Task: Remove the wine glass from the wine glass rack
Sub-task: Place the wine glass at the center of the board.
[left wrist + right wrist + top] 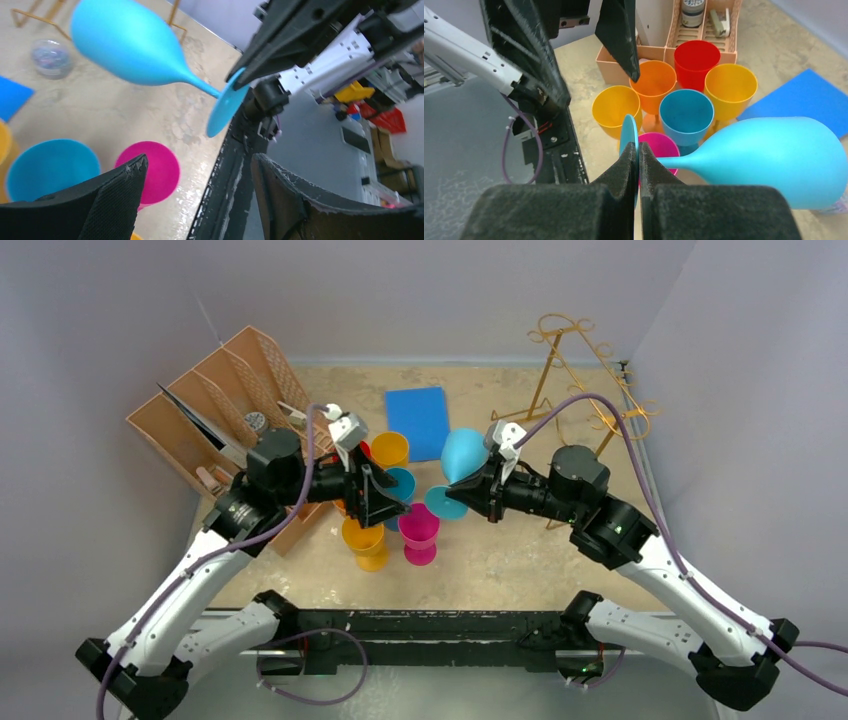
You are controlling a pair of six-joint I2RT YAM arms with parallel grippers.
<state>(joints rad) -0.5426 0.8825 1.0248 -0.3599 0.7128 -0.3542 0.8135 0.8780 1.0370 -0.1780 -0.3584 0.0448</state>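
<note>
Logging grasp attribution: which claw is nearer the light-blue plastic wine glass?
Right. The right claw pinches the light-blue plastic wine glass by its foot; the left claw faces it, open, not touching.

Beige table (500, 560), wine glass rack (543, 378), brown organizer (190, 430), blue mat (418, 420), goblets (419, 530)

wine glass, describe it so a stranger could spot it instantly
On the tan table, find the cluster of upright cups. Just right of it the right gripper pinches the wine glass by its foot. It alone lies sideways in the air, pale blue, with a thin stem.
</note>
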